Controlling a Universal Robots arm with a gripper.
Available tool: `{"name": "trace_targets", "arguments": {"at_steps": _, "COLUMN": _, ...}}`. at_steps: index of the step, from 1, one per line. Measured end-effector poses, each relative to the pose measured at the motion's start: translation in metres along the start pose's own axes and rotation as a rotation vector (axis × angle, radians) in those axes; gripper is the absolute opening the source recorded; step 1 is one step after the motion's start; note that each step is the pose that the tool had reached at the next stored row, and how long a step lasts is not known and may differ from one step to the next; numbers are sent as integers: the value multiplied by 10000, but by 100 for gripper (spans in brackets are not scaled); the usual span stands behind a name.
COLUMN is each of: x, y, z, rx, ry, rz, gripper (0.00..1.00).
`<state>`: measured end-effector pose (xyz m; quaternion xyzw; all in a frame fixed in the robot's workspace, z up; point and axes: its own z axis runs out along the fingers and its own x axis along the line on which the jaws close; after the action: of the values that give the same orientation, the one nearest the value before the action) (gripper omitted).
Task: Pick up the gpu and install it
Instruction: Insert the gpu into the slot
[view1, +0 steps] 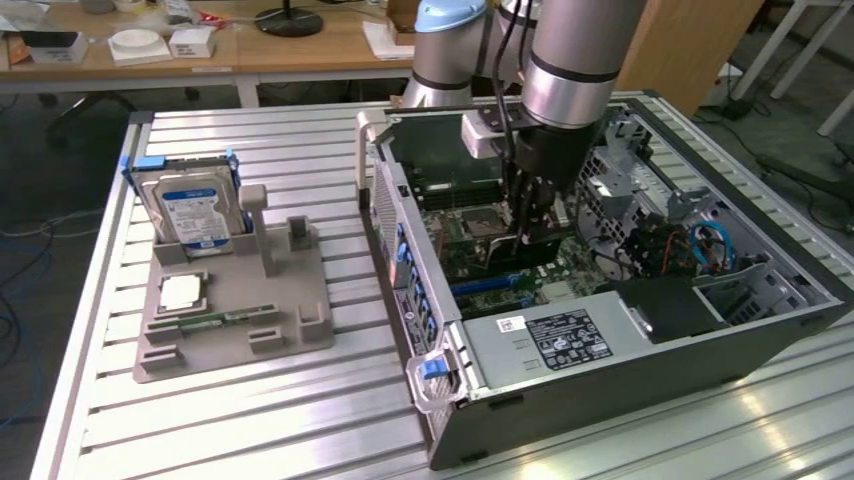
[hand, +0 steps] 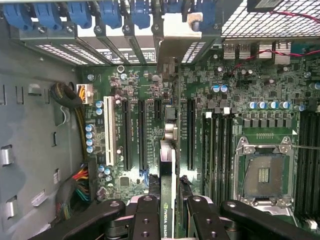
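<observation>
- Black fingers (hand: 146, 220) of the gripper (hand: 169, 212) pressed against both flat faces of the gpu (hand: 167, 160), pinching it edge-on.
- Grip taken near one end of the card, with the rest reaching out ahead of the fingertips in a straight line.
- Far beyond the fingertips, at the card's other end, a silver bracket (hand: 172, 40) up against the rear slot openings and their row of blue latches (hand: 115, 12).
- Underneath the fingers, a green motherboard (hand: 235, 80). Cannot tell whether the card's lower edge touches a slot yet.
- Long black expansion slots (hand: 191, 135) running parallel to the held card, close on either side of the fingers, and one white slot (hand: 107, 130) farther out.
- Off to one side of the fingers, an open CPU socket (hand: 263, 175) in a silver frame, with memory slots (hand: 220, 150) between it and the fingers.
- Off to the opposite side, a bundle of coloured cables (hand: 82, 180) near the grey case wall.
- Seen from outside: gripper (view1: 534, 225) sunk inside the open computer case (view1: 641, 400), itself lying on a ribbed aluminium table (view1: 267, 430).
- Well apart from the fingers, toward the exterior view's left, a grey tray (view1: 287, 300) carrying an upright hard drive (view1: 198, 205), a processor chip (view1: 180, 292) and a narrow memory stick (view1: 214, 322).
</observation>
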<state>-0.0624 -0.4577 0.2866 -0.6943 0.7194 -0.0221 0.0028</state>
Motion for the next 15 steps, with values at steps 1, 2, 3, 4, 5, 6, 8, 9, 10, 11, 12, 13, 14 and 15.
{"name": "trace_targets", "arguments": {"at_steps": 1, "x": 0, "y": 8, "z": 12, "rx": 0, "ry": 4, "rz": -1, "gripper": 25}}
{"name": "trace_targets", "arguments": {"at_steps": 2, "x": 0, "y": 17, "z": 24, "rx": 0, "ry": 8, "rz": -3, "gripper": 25}}
{"name": "trace_targets", "arguments": {"at_steps": 3, "x": 0, "y": 27, "z": 36, "rx": 1, "ry": 14, "rz": -2, "gripper": 25}}
{"name": "trace_targets", "arguments": {"at_steps": 4, "x": 0, "y": 35, "z": 46, "rx": 1, "ry": 23, "rz": -2, "gripper": 25}}
{"name": "trace_targets", "arguments": {"at_steps": 5, "x": 0, "y": 42, "z": 54, "rx": 1, "ry": 32, "rz": -4, "gripper": 25}}
{"name": "trace_targets", "arguments": {"at_steps": 6, "x": 0, "y": 51, "z": 63, "rx": 1, "ry": 37, "rz": -4, "gripper": 25}}
{"name": "trace_targets", "arguments": {"at_steps": 8, "x": 1, "y": 74, "z": 74, "rx": 0, "ry": 42, "rz": -3, "gripper": 25}}
{"name": "trace_targets", "arguments": {"at_steps": 9, "x": 2, "y": 85, "z": 77, "rx": 1, "ry": 43, "rz": -3, "gripper": 25}}
{"name": "trace_targets", "arguments": {"at_steps": 10, "x": 2, "y": 92, "z": 80, "rx": 1, "ry": 42, "rz": -4, "gripper": 25}}
{"name": "trace_targets", "arguments": {"at_steps": 11, "x": 1, "y": 99, "z": 83, "rx": 1, "ry": 40, "rz": -3, "gripper": 25}}
{"name": "trace_targets", "arguments": {"at_steps": 12, "x": 1, "y": 103, "z": 84, "rx": 2, "ry": 41, "rz": -4, "gripper": 25}}
{"name": "trace_targets", "arguments": {"at_steps": 13, "x": 1, "y": 104, "z": 84, "rx": 2, "ry": 41, "rz": -4, "gripper": 25}}
{"name": "trace_targets", "arguments": {"at_steps": 14, "x": 1, "y": 103, "z": 84, "rx": 1, "ry": 42, "rz": -5, "gripper": 25}}
{"name": "trace_targets", "arguments": {"at_steps": 15, "x": 1, "y": 103, "z": 84, "rx": 1, "ry": 42, "rz": -5, "gripper": 25}}
